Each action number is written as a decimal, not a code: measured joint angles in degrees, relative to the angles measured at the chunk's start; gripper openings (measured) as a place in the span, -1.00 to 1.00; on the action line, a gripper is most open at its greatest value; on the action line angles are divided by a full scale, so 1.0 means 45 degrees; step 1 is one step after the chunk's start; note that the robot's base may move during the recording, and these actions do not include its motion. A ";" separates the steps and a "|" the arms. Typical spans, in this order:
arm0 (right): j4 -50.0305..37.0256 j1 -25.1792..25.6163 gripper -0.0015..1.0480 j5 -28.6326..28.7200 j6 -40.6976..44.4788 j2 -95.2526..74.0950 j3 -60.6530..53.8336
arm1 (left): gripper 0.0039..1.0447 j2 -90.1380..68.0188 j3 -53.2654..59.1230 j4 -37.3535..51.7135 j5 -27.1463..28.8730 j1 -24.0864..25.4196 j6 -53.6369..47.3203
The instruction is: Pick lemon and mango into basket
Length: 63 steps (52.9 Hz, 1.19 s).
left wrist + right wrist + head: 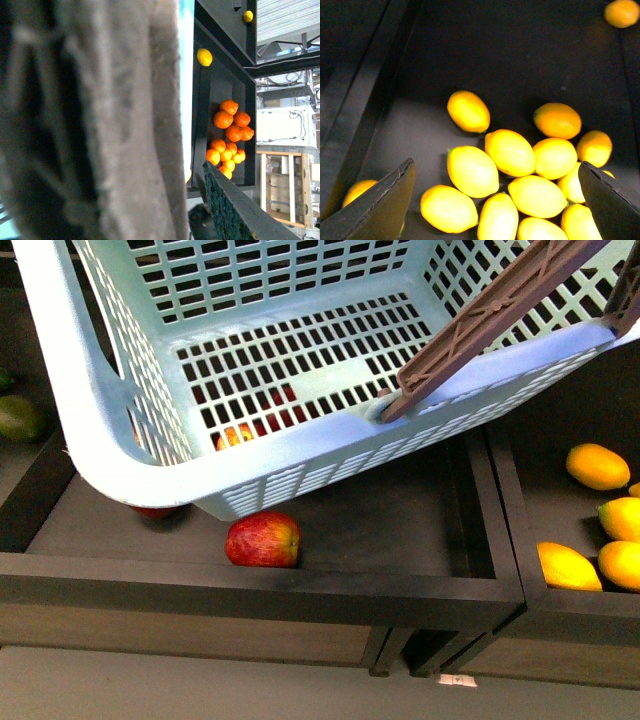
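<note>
Lemons (472, 170) lie heaped in the right-hand tray (410, 125) under the right gripper (496, 164), its jaws wide apart and empty. The basket (300, 455) hangs tilted over red apples (263, 540). Whether the left gripper (202, 197) is closed cannot be told.

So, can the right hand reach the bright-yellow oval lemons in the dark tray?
Probably yes: the right hand hangs open over the pile of bright-yellow oval lemons, and nothing lies between them.

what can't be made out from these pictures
Front view: fruit beneath the basket, mostly hidden by its slotted floor.
Left wrist view: a blurred brown mass fills most of the frame, hiding what is behind.
Right wrist view: lower lemons cut off by the edge.
</note>
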<state>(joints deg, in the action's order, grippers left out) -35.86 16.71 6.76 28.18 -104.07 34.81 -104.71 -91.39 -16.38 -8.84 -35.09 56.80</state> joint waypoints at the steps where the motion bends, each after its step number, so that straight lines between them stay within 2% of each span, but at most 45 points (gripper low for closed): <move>1: 0.0078 0.0000 0.83 0.0029 0.0374 -0.0452 0.0262 | -0.47 -0.0005 0.0000 0.0000 -0.0005 0.0000 -0.0005; 4: 0.0243 -0.0029 0.83 0.0136 0.1661 -0.1860 0.1185 | -0.47 -0.0005 0.0000 0.0000 -0.0039 0.0000 0.0000; 11: 0.0976 -0.0112 0.83 0.0466 0.3211 -0.3342 0.2560 | -0.47 -0.0005 0.0000 0.0000 -0.0049 0.0000 -0.0005; 21: 0.3162 -0.0364 0.83 0.0753 0.6101 -0.5746 0.5620 | -0.47 -0.0005 0.0000 0.0000 -0.0039 0.0000 0.0000; 27: 0.4381 -0.0364 0.83 0.0763 0.7111 -0.6926 0.7193 | -0.47 -0.0005 0.0000 0.0000 0.0000 0.0000 -0.0005; 63: 0.7125 -0.0534 0.83 0.0777 0.7397 -1.0239 1.2376 | -0.47 -0.0010 0.0000 0.0000 -0.0029 0.0000 0.0000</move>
<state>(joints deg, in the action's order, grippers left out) -3.79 14.31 10.26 61.47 -150.15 90.50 -104.75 -91.39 -16.38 -8.97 -35.09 56.80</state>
